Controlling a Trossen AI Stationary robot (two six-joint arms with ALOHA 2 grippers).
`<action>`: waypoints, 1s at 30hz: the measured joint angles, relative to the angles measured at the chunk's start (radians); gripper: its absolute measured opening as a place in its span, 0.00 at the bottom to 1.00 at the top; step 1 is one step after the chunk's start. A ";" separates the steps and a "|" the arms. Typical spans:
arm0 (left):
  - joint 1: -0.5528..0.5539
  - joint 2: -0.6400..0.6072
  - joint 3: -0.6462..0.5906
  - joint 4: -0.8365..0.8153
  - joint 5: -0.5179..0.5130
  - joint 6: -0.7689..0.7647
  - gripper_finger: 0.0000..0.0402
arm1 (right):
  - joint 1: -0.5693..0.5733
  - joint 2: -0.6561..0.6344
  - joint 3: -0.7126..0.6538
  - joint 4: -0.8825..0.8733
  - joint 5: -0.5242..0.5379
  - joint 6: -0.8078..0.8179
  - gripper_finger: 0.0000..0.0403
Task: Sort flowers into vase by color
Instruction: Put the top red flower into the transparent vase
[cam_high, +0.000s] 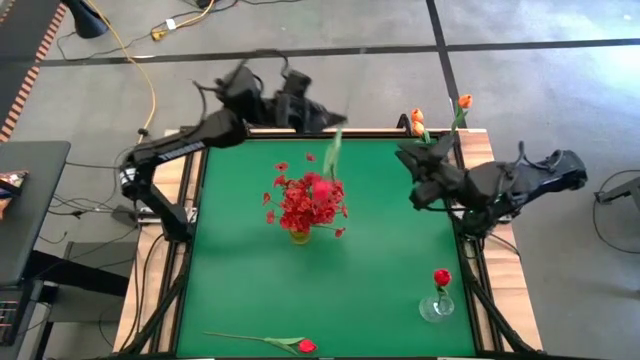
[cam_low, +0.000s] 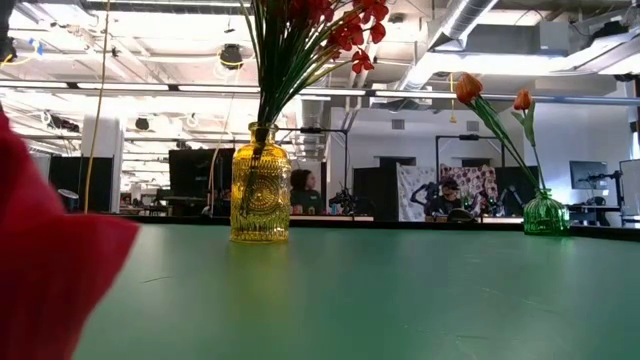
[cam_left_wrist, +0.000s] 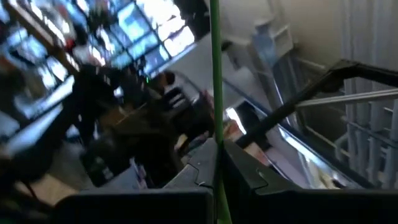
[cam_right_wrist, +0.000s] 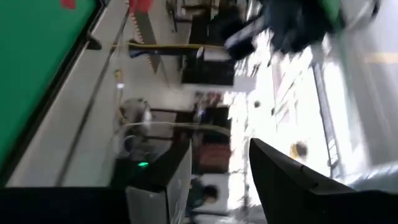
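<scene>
Your left hand (cam_left_wrist: 217, 180) grips a flower stem (cam_left_wrist: 215, 74).
Your right hand (cam_right_wrist: 217, 174) hangs released above the counter's (cam_high: 380, 270) far corner.

The left end effector (cam_high: 335, 125), clamped on a stem (cam_high: 331, 155), hangs above the tabletop's (cam_high: 380, 270) far edge, a vase (cam_high: 300, 236) of sprigs (cam_high: 305, 200) just nearer. The right end effector (cam_high: 412, 160) hovers beside a corner vase (cam_low: 546, 214) of tulips (cam_high: 417, 121).

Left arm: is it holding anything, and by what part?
Yes. The left gripper is shut on a flower's thin green stem, its red bloom over the red bunch in the yellow vase. The right gripper is open, empty.
</scene>
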 joint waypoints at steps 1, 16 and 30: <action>-0.014 0.012 0.000 0.000 0.001 -0.010 0.00 | -0.003 0.015 0.000 0.037 -0.018 -0.049 0.46; -0.040 0.057 0.000 -0.120 0.010 0.030 0.00 | -0.113 0.166 0.000 0.514 -0.223 -0.385 0.46; -0.029 0.057 0.000 -0.258 0.025 0.015 0.00 | -0.234 0.188 0.000 0.487 -0.334 -0.426 0.46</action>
